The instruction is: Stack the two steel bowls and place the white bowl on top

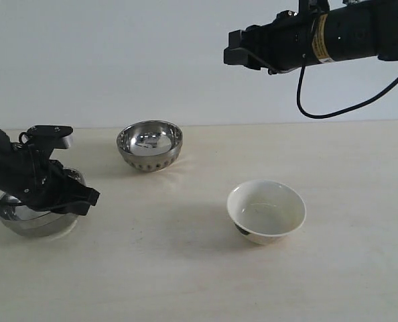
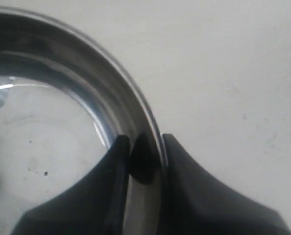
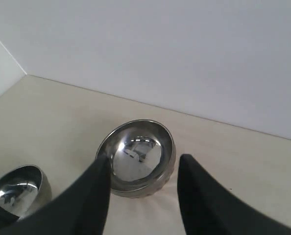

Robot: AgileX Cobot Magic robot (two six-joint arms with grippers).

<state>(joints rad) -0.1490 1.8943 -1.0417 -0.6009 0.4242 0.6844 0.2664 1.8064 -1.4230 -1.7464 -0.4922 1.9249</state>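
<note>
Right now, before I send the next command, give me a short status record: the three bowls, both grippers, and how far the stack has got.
plain steel bowl: on the table, left of the exterior view
dimpled steel bowl: on the table, further back, empty
white bowl: on the table, right of centre
left gripper: fingers straddle the plain steel bowl's rim, apparently pinching it
right gripper: raised in the air, open, holding nothing
stack: not started; all three bowls apart
</note>
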